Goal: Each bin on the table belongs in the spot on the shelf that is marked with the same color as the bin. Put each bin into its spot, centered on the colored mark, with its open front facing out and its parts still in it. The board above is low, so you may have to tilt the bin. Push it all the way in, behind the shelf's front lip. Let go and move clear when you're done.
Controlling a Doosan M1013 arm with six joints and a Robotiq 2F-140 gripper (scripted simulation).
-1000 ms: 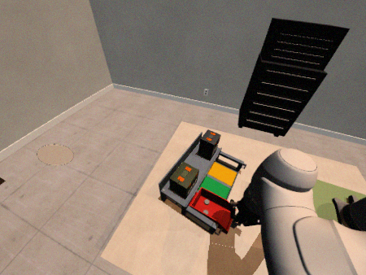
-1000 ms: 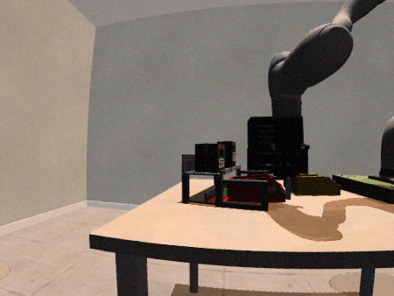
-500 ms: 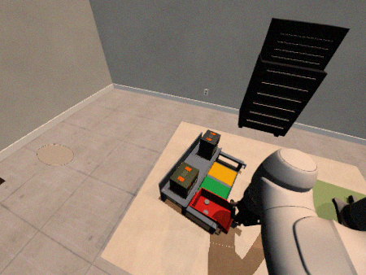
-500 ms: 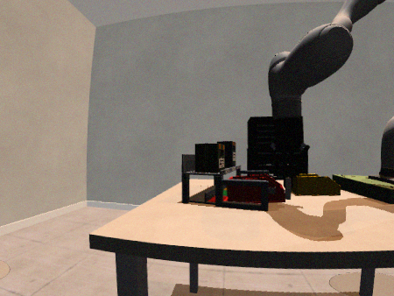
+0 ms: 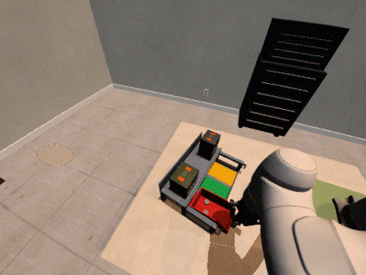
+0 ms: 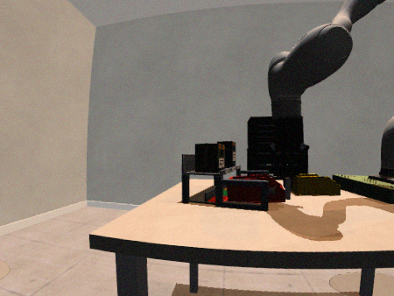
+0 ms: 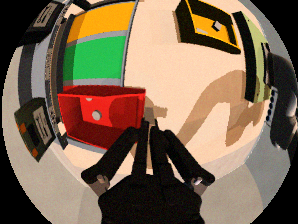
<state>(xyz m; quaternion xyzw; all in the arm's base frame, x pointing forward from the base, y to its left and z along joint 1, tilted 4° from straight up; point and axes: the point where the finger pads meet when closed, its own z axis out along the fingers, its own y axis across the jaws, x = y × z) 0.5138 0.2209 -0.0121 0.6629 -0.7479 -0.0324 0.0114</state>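
End effector closed, fingertips pinched together with nothing between them, tips at the rim of the red bin on its near wall; whether they touch it, cannot tell from the wrist view. Arm reaches down over the desk, elbow high, forearm dropping near vertical to the wrist beside the shelf's front in the exterior view. Red bin sits at the nearest end slot of the low grey shelf, part way in, its outer end projecting past the shelf's front edge; two pale round parts lie inside it. Next along the shelf floor: green mark, then orange-yellow mark, both uncovered. On the shelf's upper board, two dark boxes with orange labels, one near each end. Yellow bin stands on the desk well apart from the shelf, open side up in the wrist view. Further off, a green mat. Beyond the desk, a tall black slatted rack against the grey wall.
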